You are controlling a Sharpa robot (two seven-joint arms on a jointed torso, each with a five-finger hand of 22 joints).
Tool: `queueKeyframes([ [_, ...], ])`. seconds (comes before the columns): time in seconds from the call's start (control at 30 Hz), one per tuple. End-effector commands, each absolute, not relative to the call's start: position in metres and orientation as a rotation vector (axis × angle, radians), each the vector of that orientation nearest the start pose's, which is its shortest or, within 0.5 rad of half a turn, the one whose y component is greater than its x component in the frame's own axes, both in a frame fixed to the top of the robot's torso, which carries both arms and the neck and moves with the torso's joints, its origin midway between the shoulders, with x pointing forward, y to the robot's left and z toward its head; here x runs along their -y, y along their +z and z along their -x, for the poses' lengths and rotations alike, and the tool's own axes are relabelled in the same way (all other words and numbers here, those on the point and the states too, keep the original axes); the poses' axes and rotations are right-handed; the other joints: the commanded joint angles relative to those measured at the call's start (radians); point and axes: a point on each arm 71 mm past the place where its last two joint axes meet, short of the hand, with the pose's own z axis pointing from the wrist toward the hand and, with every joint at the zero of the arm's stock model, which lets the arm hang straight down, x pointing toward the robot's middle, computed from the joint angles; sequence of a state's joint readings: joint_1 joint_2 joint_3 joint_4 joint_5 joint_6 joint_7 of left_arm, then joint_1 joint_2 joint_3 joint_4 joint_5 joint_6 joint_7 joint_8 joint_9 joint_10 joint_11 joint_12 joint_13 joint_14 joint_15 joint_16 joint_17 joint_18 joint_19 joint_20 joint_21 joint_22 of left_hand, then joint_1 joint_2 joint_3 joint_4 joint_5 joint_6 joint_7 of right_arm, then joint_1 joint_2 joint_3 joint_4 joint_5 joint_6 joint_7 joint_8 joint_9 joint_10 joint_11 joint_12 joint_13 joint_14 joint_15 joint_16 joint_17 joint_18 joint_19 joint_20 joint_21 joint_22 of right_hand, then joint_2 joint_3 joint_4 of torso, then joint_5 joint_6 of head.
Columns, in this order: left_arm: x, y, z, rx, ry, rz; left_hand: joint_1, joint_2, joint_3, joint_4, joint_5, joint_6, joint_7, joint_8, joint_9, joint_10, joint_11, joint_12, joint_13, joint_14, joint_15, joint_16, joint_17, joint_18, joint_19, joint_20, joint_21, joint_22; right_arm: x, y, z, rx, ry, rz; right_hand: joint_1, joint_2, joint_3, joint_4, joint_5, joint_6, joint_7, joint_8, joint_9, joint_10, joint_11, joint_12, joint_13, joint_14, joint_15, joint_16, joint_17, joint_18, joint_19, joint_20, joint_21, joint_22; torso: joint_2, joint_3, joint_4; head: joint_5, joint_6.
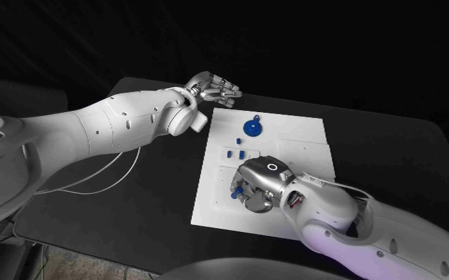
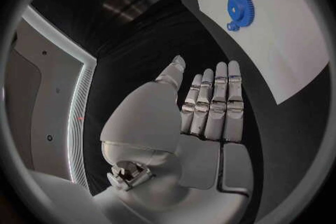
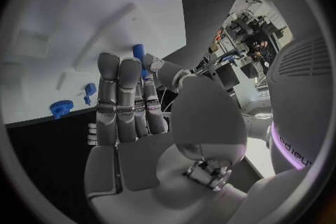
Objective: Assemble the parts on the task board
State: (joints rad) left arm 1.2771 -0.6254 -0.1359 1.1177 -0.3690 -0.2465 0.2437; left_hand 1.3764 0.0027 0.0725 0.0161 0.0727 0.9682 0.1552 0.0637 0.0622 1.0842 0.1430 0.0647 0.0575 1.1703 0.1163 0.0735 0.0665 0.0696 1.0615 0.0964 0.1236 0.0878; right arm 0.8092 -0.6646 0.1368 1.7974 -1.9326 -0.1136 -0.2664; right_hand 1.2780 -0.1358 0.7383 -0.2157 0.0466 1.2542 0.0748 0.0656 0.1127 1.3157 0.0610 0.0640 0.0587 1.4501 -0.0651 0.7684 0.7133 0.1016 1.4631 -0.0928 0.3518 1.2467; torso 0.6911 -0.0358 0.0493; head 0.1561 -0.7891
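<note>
The white task board (image 1: 290, 157) lies mid-table. A blue gear (image 1: 252, 126) sits on its far part, with small blue pieces (image 1: 239, 140) nearer; the left wrist view has the gear (image 2: 240, 7) too. My right hand (image 1: 262, 186) hangs over the board's near-left area, fingers down. In the right wrist view a small blue peg (image 3: 139, 51) sits pinched between the thumb and a finger of that hand (image 3: 129, 106). My left hand (image 1: 213, 90) hovers off the board's far-left corner. Its fingers (image 2: 213, 103) are straight, side by side, holding nothing.
Black table (image 1: 140, 209) surrounds the board. A thin white cable (image 1: 103, 183) loops on the table at the left, under my left arm. More small blue pieces (image 1: 228, 153) stand on the board just beyond my right hand.
</note>
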Motion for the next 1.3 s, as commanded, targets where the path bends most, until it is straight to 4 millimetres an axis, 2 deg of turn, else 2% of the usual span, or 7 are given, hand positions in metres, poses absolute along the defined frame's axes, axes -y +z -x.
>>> queueKeyframes([
  [0.03,-0.211,-0.195,-0.559,-1.632,-1.200,0.736,0.003,0.010,-0.005,0.001,-0.003,-0.002,0.001,-0.002,-0.001,-0.007,-0.002,-0.001,0.001,-0.005,0.003,-0.002,0.001,-0.002,-0.001,0.008,-0.004,-0.001,0.050,-0.245,-0.355,-1.712,0.798,0.543,-0.001,0.005,0.006,0.000,0.004,0.005,0.000,-0.001,0.002,0.082,-0.046,0.008,0.007,0.001,-0.009,-0.005,0.001,0.012,0.021,-0.006,0.000,0.001,0.000,-0.0006,0.0000,0.000,-0.001],
  [0.6,-0.210,-0.195,-0.559,-1.637,-1.202,0.735,0.004,0.011,-0.007,0.000,-0.004,-0.004,0.001,-0.002,-0.001,-0.008,-0.001,-0.001,0.001,-0.006,0.003,-0.002,0.001,-0.002,-0.001,0.008,-0.005,-0.002,0.044,-0.246,-0.353,-1.727,0.822,0.559,-0.002,0.005,0.004,0.001,0.004,0.005,0.000,-0.001,0.002,0.081,-0.046,0.008,0.007,0.000,-0.009,-0.005,0.002,0.012,0.021,-0.006,-0.005,0.008,0.000,0.0000,-0.0005,-0.001,-0.003],
  [0.77,-0.209,-0.195,-0.559,-1.639,-1.204,0.734,0.004,0.011,-0.007,-0.001,-0.004,-0.004,0.001,-0.002,-0.001,-0.008,-0.001,-0.001,0.001,-0.006,0.003,-0.002,0.001,-0.002,-0.001,0.008,-0.005,-0.002,0.039,-0.251,-0.350,-1.740,0.840,0.567,-0.002,0.006,0.002,0.001,0.005,0.004,0.001,-0.001,0.002,0.080,-0.046,0.008,0.007,0.000,-0.009,-0.006,0.001,0.012,0.021,-0.005,-0.012,0.007,0.000,-0.0001,0.0004,-0.007,-0.003],
  [0.97,-0.208,-0.195,-0.559,-1.643,-1.204,0.733,0.004,0.012,-0.008,-0.001,-0.003,-0.006,0.001,-0.002,-0.001,-0.010,-0.001,-0.001,0.001,-0.007,0.004,-0.002,0.001,-0.001,-0.001,0.009,-0.006,-0.003,0.036,-0.255,-0.347,-1.747,0.849,0.571,-0.003,0.004,0.001,0.000,0.006,0.001,0.002,-0.002,0.002,0.077,-0.044,0.007,0.007,0.000,-0.008,-0.007,-0.001,0.013,0.021,-0.005,-0.019,0.007,0.000,-0.0005,-0.0001,-0.007,-0.004],
  [1.3,-0.209,-0.195,-0.559,-1.633,-1.201,0.732,0.004,0.012,-0.008,-0.001,-0.003,-0.006,0.001,-0.002,-0.001,-0.010,-0.001,-0.001,0.001,-0.007,0.004,-0.002,0.001,-0.001,-0.001,0.009,-0.006,-0.003,0.040,-0.259,-0.349,-1.751,0.841,0.561,-0.013,-0.001,-0.035,-0.006,0.036,-0.007,0.005,-0.002,-0.006,0.065,-0.042,0.006,0.006,-0.001,-0.006,-0.006,-0.006,0.013,0.025,-0.002,-0.032,0.009,0.000,0.0000,-0.0004,-0.007,-0.005],
])
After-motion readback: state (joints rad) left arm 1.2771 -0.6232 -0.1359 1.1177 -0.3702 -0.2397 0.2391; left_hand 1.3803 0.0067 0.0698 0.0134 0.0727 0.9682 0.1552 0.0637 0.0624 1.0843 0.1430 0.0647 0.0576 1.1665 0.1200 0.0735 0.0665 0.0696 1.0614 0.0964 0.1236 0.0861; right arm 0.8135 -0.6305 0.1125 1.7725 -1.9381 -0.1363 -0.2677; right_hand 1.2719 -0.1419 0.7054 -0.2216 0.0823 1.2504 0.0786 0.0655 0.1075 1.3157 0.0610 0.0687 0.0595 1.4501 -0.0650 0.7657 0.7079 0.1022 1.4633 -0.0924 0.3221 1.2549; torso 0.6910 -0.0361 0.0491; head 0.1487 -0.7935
